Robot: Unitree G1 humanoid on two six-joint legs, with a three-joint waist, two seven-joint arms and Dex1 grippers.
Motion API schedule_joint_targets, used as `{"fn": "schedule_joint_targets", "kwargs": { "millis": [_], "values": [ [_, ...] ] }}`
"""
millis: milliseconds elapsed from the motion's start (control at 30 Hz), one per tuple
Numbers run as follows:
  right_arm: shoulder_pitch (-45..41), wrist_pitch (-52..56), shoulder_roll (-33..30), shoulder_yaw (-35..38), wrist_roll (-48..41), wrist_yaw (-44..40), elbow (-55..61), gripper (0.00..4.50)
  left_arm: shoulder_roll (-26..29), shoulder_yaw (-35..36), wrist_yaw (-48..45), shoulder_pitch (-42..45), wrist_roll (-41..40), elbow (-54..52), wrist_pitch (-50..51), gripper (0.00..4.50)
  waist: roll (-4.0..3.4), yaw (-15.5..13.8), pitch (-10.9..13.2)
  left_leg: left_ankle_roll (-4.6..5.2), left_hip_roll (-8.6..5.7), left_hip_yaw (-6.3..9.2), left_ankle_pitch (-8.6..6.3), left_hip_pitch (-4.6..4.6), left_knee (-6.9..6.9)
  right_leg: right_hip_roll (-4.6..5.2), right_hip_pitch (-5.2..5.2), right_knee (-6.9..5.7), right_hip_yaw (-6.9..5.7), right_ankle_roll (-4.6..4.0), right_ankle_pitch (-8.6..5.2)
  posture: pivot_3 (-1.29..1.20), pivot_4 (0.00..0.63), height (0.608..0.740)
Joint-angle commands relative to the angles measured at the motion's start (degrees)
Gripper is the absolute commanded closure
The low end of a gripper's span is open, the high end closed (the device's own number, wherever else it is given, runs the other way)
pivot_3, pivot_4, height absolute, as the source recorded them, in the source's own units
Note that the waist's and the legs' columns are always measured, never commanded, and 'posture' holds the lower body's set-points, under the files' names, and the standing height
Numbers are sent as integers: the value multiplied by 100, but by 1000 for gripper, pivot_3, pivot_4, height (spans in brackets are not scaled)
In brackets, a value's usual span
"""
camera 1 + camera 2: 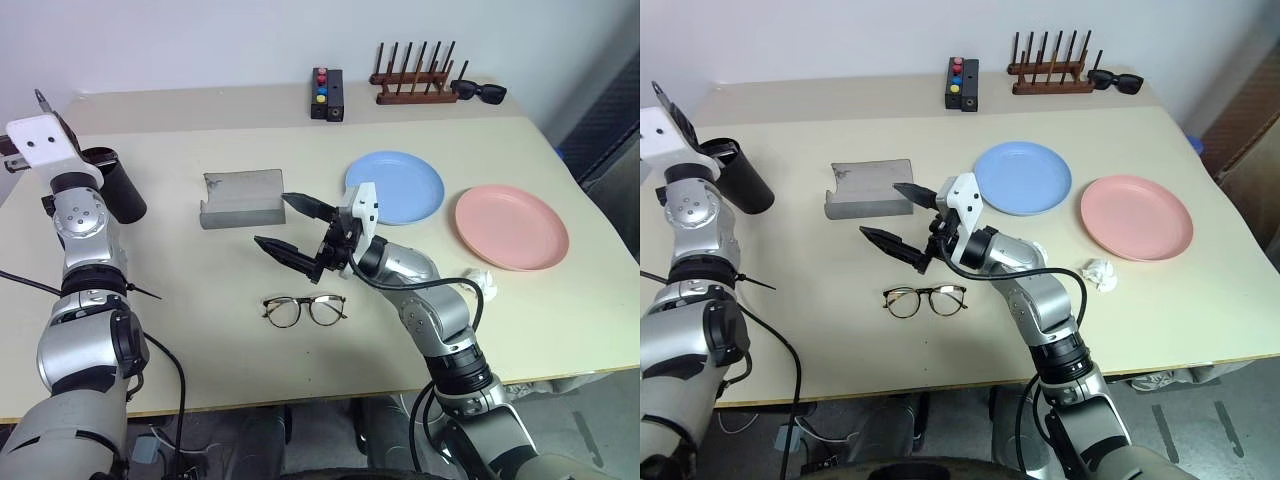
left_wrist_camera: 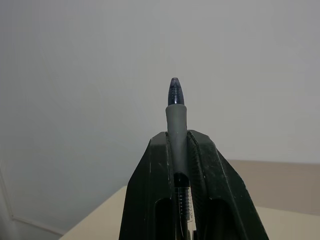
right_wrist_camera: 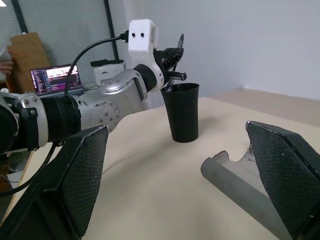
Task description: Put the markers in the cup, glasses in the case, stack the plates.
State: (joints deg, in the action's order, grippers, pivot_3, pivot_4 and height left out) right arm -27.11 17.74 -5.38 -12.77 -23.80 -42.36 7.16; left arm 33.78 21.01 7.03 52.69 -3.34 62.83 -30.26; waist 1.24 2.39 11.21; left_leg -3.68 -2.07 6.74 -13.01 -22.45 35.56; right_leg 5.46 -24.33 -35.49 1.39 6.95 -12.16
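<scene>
My left gripper is shut on a dark, silvery marker whose tip pokes out past the fingertips. In the right wrist view it hangs close beside the rim of the upright black cup, which stands at the table's far left. Over the middle of the table my right gripper stands wide open and holds nothing. It is between the open grey case and the glasses, which lie near the front. The light blue plate and the pink plate lie side by side on the right.
At the back edge are a black box with coloured buttons, a wooden rack and black sunglasses. A crumpled white scrap lies in front of the pink plate. A laptop shows beyond the table's left end.
</scene>
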Motion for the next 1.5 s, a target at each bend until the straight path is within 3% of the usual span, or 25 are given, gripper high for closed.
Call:
{"fn": "schedule_joint_targets", "kwargs": {
  "millis": [33,167,333,467,600,733,933,1133,1500],
  "values": [
    [-71,-23,43,43,-116,-6,267,0,115,-5,19,91,-34,-93,-78,3170,0,0,0,0,0,0,0,0,0,0,0,0,0,0,0,0,150,739],
    [-73,-5,45,40,-118,-18,273,0,99,-13,54,61,-31,-129,-64,1194,0,0,0,0,0,0,0,0,0,0,0,0,0,0,0,0,150,739],
    [-73,10,43,38,-120,-26,273,0,57,-4,40,42,-77,-214,-37,1194,0,0,0,0,0,0,0,0,0,0,0,0,0,0,0,0,150,739],
    [-75,26,30,34,-93,-7,269,0,-12,-32,-512,94,-294,-503,16,1194,0,-1,0,0,0,0,0,0,0,0,0,-1,0,0,0,0,150,739],
    [-65,-3,-26,30,2,21,207,0,-176,-197,-2318,96,-987,-1340,769,1194,0,-16,0,0,0,0,0,-3,1,0,0,0,0,0,1,0,150,739],
    [-73,-39,-72,55,48,22,141,0,-44,-619,-3701,-92,-1260,-2164,2029,22,0,14,0,0,0,0,0,-3,1,-1,0,0,0,0,0,0,150,739],
    [-75,-62,-86,19,77,2,102,0,410,-1756,-5642,-596,-848,-2739,3185,22,-2,115,1,2,2,0,0,5,-11,-3,-2,-6,2,-1,-1,0,150,739],
    [-58,-79,-94,9,115,-1,99,0,617,-2495,-6995,-594,-490,-2406,3493,22,-2,116,2,2,2,1,1,2,-12,-3,-4,-6,1,-2,-1,0,150,739],
    [-19,-126,-84,49,206,103,138,0,335,-2989,-7643,227,271,-565,3267,22,-2,50,1,3,2,1,1,2,-12,-3,-4,-5,1,0,-2,0,150,739]
  ]
}}
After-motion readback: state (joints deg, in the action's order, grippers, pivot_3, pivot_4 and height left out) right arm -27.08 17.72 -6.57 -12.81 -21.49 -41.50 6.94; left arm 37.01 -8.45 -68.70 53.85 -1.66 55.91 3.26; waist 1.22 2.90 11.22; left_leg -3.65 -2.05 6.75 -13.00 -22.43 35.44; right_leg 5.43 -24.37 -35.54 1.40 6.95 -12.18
